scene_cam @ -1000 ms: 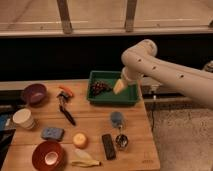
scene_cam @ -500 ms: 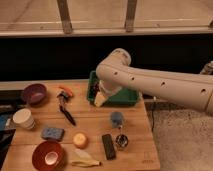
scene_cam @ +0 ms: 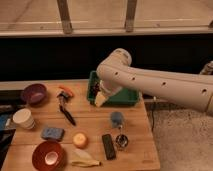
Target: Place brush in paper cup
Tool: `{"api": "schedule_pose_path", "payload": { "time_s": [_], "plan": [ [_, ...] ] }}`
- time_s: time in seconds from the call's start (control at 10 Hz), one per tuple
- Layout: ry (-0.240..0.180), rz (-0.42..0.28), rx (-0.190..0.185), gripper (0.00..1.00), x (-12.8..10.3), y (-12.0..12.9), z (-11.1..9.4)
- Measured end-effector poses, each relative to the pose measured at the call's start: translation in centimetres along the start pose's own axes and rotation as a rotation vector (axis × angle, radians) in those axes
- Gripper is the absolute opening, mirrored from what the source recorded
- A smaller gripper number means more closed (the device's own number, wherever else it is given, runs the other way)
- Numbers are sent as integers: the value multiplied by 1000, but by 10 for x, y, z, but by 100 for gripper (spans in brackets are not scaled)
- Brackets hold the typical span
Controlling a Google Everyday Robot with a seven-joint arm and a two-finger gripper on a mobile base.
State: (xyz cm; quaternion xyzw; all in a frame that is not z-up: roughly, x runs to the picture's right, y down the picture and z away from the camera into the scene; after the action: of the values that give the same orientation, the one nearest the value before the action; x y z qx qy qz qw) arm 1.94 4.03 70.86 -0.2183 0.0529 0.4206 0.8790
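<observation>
I see the slim black tapering brush [scene_cam: 67,113] flat on the wooden table [scene_cam: 92,129]; gripper [scene_cam: 100,98] at the green plastic bin [scene_cam: 128,98], jaws released.

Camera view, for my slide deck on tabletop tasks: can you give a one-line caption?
Arm's gripper hangs by the green tray; the brush lies on the table, apart from the paper cup.

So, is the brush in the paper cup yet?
No, the brush lies on the table, apart from the paper cup, and the claw hangs by the green tray.
</observation>
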Motion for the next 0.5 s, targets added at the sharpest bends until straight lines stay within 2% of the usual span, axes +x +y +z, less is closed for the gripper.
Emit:
{"api": "schedule_pose_path", "payload": {
  "time_s": [0.2,0.5],
  "plan": [
    [-8,-33,-13,80,1,3,1],
    [-31,-160,-36,80,-28,35,2]
  ]
}}
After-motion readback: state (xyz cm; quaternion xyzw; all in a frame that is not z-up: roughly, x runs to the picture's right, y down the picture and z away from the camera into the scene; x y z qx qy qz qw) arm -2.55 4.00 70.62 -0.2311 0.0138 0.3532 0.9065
